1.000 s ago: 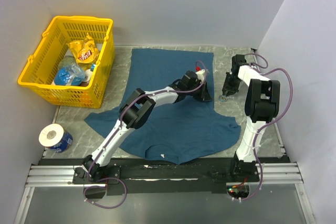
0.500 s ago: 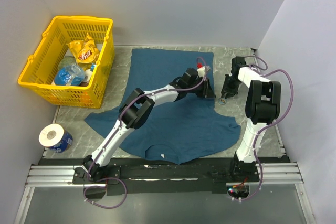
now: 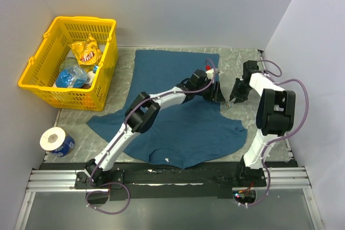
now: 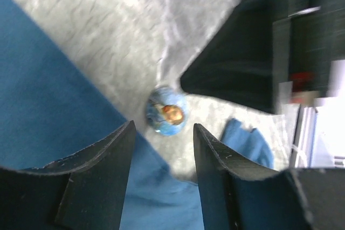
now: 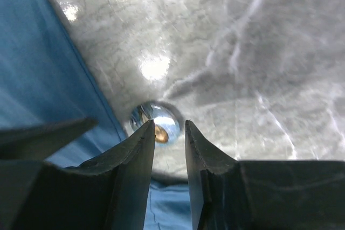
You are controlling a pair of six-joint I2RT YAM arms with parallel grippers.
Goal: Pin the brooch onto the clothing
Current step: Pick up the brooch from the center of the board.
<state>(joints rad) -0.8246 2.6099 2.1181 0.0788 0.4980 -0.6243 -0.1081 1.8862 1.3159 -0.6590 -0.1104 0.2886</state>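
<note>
Right gripper (image 5: pixel 168 129) hangs with jaws a narrow slot apart and empty. The brooch (image 5: pixel 155 119) lies on the table (image 5: pixel 242 52) just beyond its tips, hard against the shirt (image 5: pixel 54 79) edge on their left. Left gripper (image 4: pixel 163 133), jaws wider and also empty, has the same disc just ahead of its tips. The brooch looks light, hard and glossy, likely to skid on the marble, so a pinch across its rim seems the surest hold, while the soft shirt would bunch if dragged.

Robot lab cell: plain white panels (image 3: pixel 161 4) enclose marbled table (image 3: pixel 73 119); aluminium rail (image 3: pixel 54 179) at near edge.
</note>
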